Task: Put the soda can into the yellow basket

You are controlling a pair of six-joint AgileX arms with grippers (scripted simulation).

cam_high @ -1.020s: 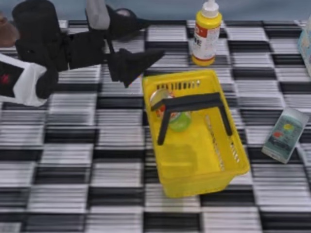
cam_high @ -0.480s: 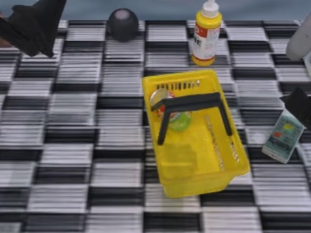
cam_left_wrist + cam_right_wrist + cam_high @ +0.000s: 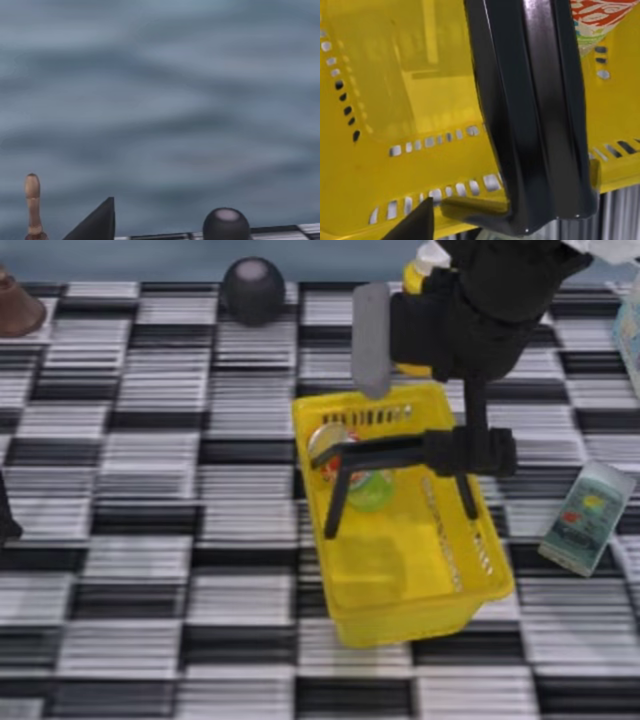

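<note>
The yellow basket point(image 3: 404, 578) sits at the table's middle, its black handles point(image 3: 385, 453) folded across the top. Inside it, at the far left end, the soda can point(image 3: 352, 472) lies on its side under the handles. My right gripper point(image 3: 470, 452) hangs over the basket's right rim at the handle's right end. In the right wrist view the handle point(image 3: 535, 115) fills the middle, the basket point(image 3: 395, 150) lies behind it, the soda can point(image 3: 600, 17) shows in a corner, and one fingertip point(image 3: 415, 224) stands just clear of the handle. My left gripper point(image 3: 4, 520) is pulled back at the table's left edge, open and empty.
A yellow bottle point(image 3: 413, 278) stands behind the basket, mostly hidden by my right arm. A black ball point(image 3: 252, 288) and a brown object point(image 3: 15, 306) sit at the far left. A green-and-white carton point(image 3: 587, 518) lies right of the basket.
My left arm has left the far left corner and withdrawn to the left edge. My right arm has swung in from the right edge over the basket handle. Can and basket have not moved.
</note>
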